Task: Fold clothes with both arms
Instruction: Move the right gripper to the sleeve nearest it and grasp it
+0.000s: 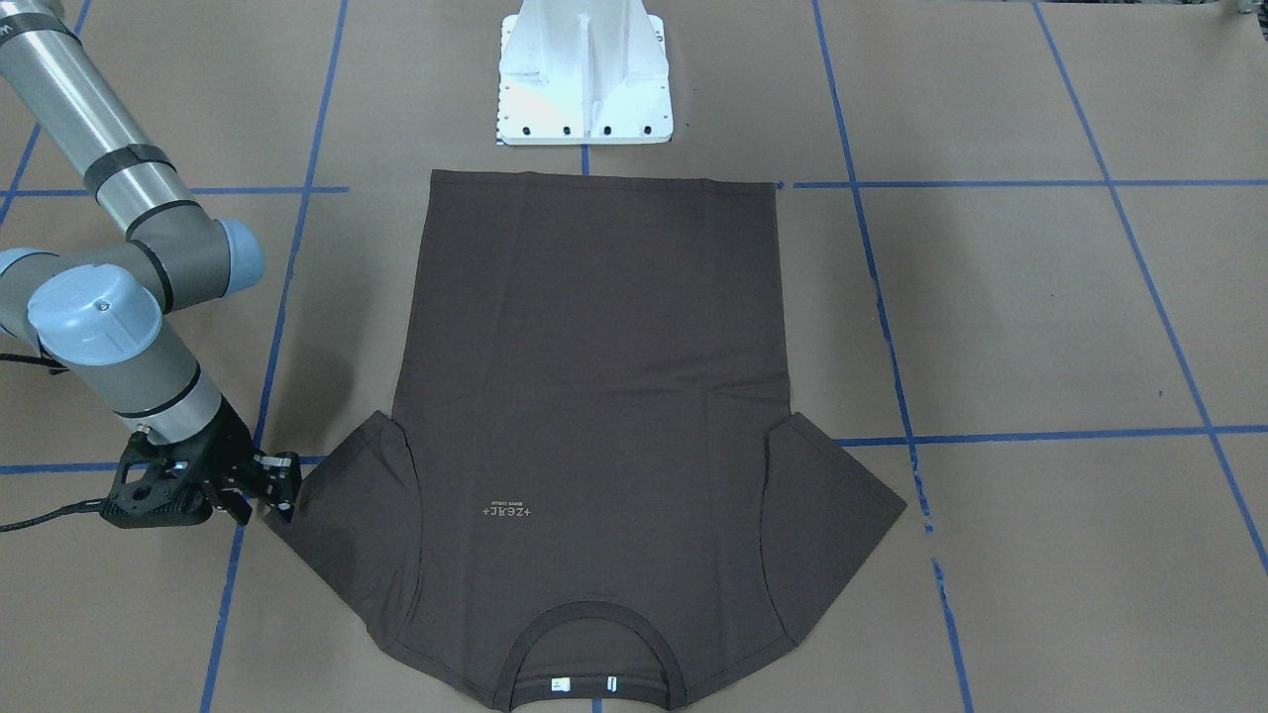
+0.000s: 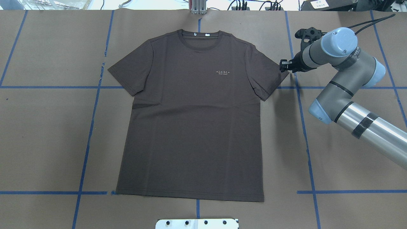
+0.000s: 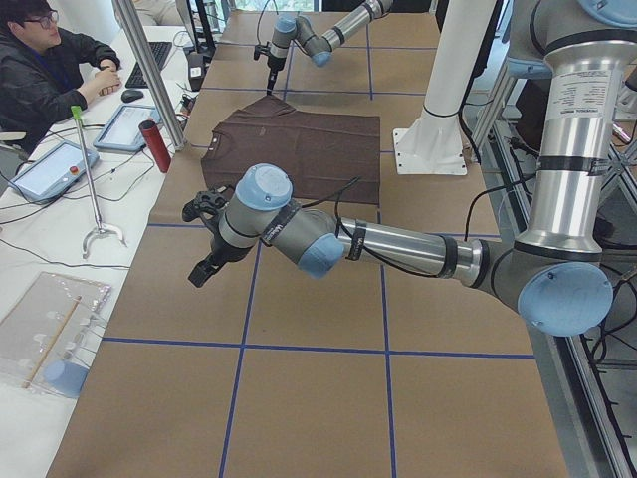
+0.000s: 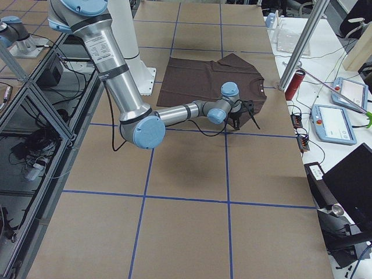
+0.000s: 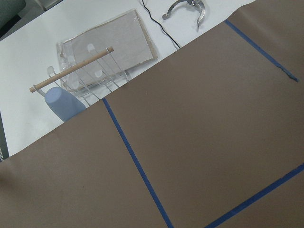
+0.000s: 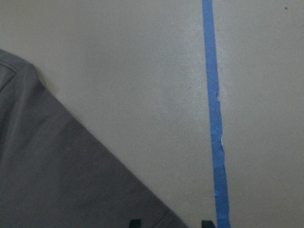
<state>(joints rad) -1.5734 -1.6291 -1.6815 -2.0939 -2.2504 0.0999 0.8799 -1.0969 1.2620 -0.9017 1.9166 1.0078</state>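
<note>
The dark brown T-shirt (image 2: pixel 194 111) lies flat and spread on the brown table, collar and white tags at the far edge; it also shows in the front view (image 1: pixel 594 396). My right gripper (image 2: pixel 283 66) is low at the tip of the shirt's right-hand sleeve (image 2: pixel 270 76). In the front view the right gripper (image 1: pixel 285 487) is at the view's left. The right wrist view shows its fingertips (image 6: pixel 135 223) apart, with the sleeve corner (image 6: pixel 71 180) between them. My left gripper (image 3: pixel 204 267) hovers over bare table well away from the shirt; I cannot tell whether it is open or shut.
The white pedestal base (image 1: pixel 584 79) stands just behind the shirt's hem. Blue tape lines (image 2: pixel 92 127) cross the table. Beyond the far edge are a seated operator (image 3: pixel 50 70), a red cylinder (image 3: pixel 154 146), tablets, and a clear rack with a blue cup (image 5: pixel 64 104).
</note>
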